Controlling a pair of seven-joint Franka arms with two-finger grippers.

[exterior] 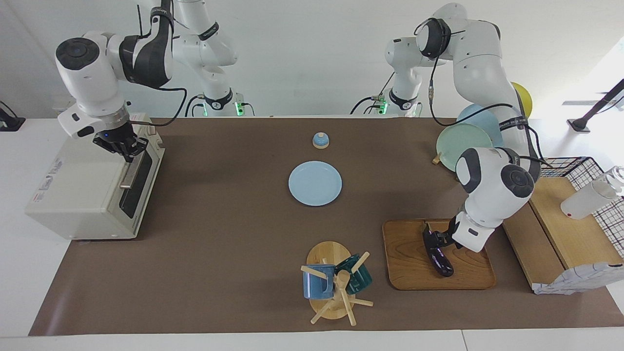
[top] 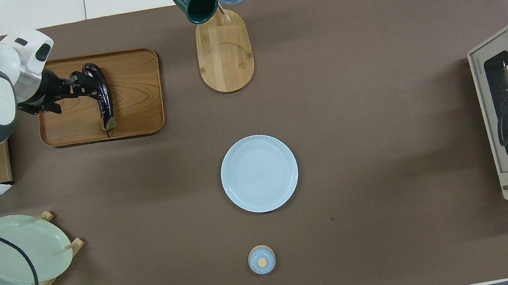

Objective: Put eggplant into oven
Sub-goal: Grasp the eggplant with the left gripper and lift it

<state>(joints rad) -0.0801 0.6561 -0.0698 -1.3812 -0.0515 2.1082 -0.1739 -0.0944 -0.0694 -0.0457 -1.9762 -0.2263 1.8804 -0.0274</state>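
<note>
Glossy dark purple, the slim eggplant (exterior: 437, 253) lies on the rounded wooden tray (exterior: 407, 273) at the left arm's end of the desk, not yet lifted. The left tool (exterior: 435, 238) is down at it, released, fingers wide around its blunt half. The right tool (exterior: 126, 148) is clenched on nothing at the metal bar handle of the cream-white toaster oven (exterior: 80, 195), whose dark glass door looks unopened. Opening, carrying and loading all remain.
</note>
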